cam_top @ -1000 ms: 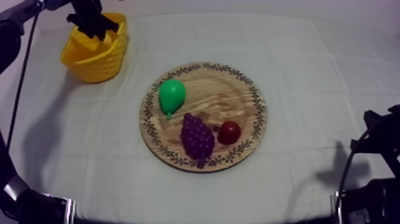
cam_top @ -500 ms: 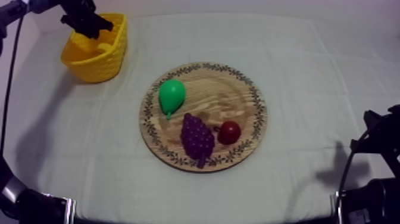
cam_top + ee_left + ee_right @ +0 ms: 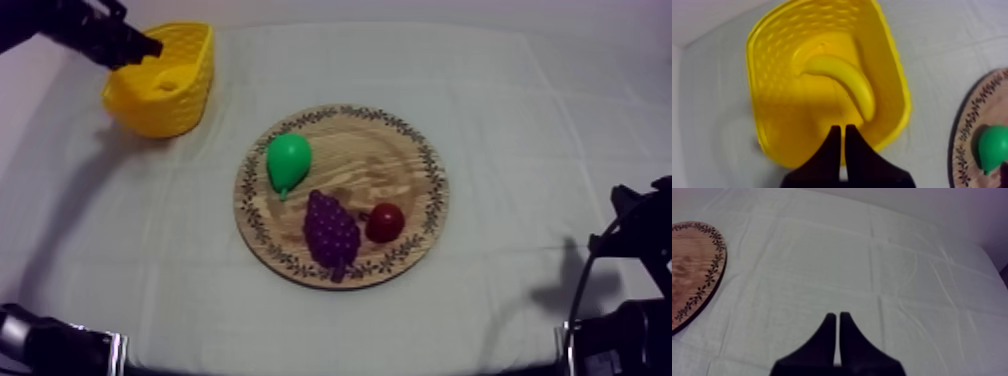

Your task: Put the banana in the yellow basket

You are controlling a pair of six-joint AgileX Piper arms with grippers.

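Banana (image 3: 844,80), a curved yellow toy, lies inside the yellow perforated basket (image 3: 160,112); the left wrist view shows its whole curve on the basket's floor, the top view just a pale patch. Left gripper (image 3: 842,131) hangs above the basket's rim, black fingers pressed into a narrow empty wedge. Near the basket sits the round wooden board (image 3: 400,170) with a green pear (image 3: 288,160), purple grapes (image 3: 330,228) and a small red fruit (image 3: 385,222). Right gripper (image 3: 835,316), fingers likewise together on nothing, hangs over grey-white cloth (image 3: 897,263), well apart from the basket
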